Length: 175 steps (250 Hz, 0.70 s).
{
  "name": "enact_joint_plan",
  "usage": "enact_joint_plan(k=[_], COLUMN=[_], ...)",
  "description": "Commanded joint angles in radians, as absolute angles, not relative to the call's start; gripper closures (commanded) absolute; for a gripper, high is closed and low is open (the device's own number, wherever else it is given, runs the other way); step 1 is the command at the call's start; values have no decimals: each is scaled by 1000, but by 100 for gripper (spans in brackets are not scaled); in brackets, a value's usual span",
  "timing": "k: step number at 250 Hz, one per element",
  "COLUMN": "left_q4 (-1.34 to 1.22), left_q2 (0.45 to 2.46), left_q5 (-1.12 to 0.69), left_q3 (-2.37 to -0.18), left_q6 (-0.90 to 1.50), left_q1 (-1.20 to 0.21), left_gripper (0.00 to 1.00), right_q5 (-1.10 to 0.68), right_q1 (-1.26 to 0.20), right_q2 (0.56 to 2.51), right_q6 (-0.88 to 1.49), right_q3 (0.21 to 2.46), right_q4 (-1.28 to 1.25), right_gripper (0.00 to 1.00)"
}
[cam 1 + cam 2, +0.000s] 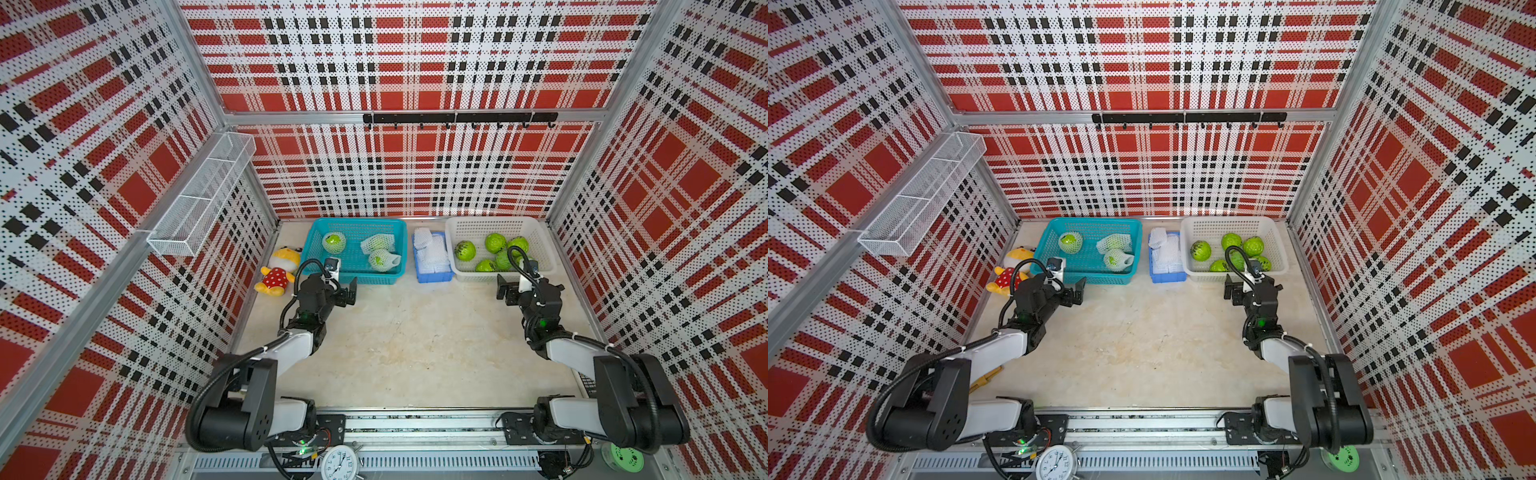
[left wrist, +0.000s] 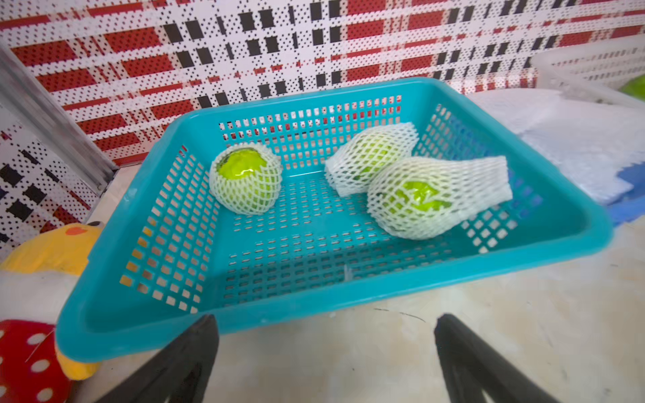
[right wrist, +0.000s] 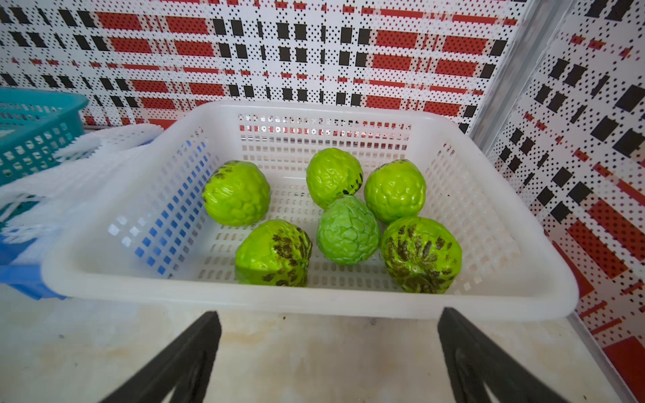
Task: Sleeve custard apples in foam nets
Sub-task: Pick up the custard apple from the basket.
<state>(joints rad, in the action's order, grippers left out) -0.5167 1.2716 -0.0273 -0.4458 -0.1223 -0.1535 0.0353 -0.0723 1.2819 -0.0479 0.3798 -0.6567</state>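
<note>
Plush toy: far L on the table, beside the teal basket; not part of the job.
L gripper: fingers spread wide, nothing held, over bare table just short of the teal basket's near rim.
Teal basket: 3 custard apples already in foam nets. One net trails a long loose end, another leaves the fruit's top bare (a bump could prob. shift it).
Net stack: white spares in the blue tray, btwn the 2 baskets.
White basket: 6 bare fruits, bunched, several touching.
R gripper: fingers spread wide, empty, over table just short of the white basket's near rim.
Risk: fruits are round + glossy, so an off-centre pinch likely squirts one into its neighbours. A finger catching the light basket's rim could drag it. Nets are soft + stacked, so a grab may lift several or crush a mouth shut, and then no fruit goes in.
</note>
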Motion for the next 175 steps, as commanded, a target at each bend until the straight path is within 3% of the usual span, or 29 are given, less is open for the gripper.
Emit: enact_joint_plan(k=[1,48,89,122,147,157,175], left_q4=[-402,-273,-63,91,96,96,101], left_q2=[1168,1008,916,895,877,870,863], left_q5=[64,112,46,-75,5,64,-30], left_q3=[-406,-405,-595,-837,-954,-976,-1000], left_q6=[-120,-85,-88,-151,-46,38,52], left_q1=[-188,-205,-179,-147,-143,-139,-112], left_gripper=[0,1,0,1,1,1,1], right_q5=[48,28,5,125,-203,-249,-310], right_q1=[-89,-97,-97,-89,-17,-9,7], right_q2=[1209,1041,917,957,999,1009,1047], right_q6=[-27,-31,-3,357,428,474,495], right_q3=[399,437,658,915,1022,1022,1041], right_q4=[-550,-343,16,320,313,258,216], right_gripper=[0,0,0,0,0,0,0])
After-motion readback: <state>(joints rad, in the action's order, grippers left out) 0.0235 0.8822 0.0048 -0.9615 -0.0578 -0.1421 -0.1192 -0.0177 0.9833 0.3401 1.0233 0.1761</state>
